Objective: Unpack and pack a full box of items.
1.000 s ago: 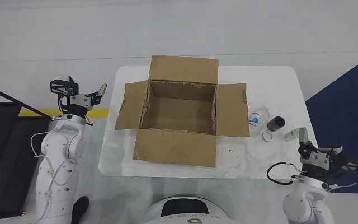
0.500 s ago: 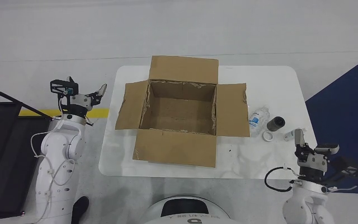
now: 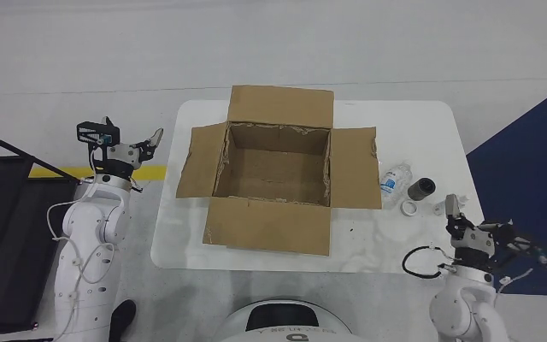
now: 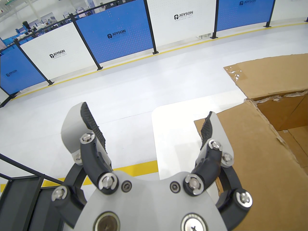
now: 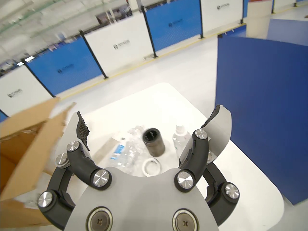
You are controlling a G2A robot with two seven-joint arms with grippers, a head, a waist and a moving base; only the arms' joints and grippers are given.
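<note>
Near the right edge of the white worktop (image 3: 402, 128), the right claw (image 5: 150, 117) hangs spread and empty. It faces the unpacked items, probably to choose one: a dark stubby cylinder (image 5: 154, 143), a white ring (image 5: 151, 167), a crumpled clear plastic bottle (image 5: 127, 147) and a small white bottle (image 5: 180, 138). These lie clustered beside the open brown cardboard box (image 3: 267, 227), which looks emptied. The left claw (image 4: 146, 112) is spread too, parked clear of the flaps.

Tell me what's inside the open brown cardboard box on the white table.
Inside the open brown cardboard box, a bare cardboard floor and three inner walls are visible, with nothing lying on the floor. The inner face of the wall nearest the robot is hidden.
</note>
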